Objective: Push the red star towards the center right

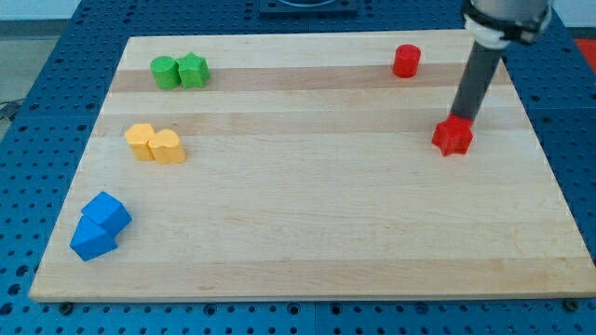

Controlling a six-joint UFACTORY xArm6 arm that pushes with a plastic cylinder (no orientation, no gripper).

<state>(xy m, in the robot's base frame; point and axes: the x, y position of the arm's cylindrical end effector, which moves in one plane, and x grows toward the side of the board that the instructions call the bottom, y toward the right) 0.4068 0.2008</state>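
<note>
Pale wooden board (pixel 307 223) lay on blue pegboard (pixel 56 56); my tip (pixel 463 120), gripperless, touched the red star (pixel 453 137), its end hidden behind it.

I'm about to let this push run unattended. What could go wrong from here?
1. My tip sits at the top edge of the red star; pushing from there likely drives it toward the view's bottom, not right.
2. The star is already near the board's right edge, so an overshoot could slide it off.

Two red blocks (pixel 453 137), two green (pixel 180 72), two yellow (pixel 155 143), two blue (pixel 100 226).
</note>
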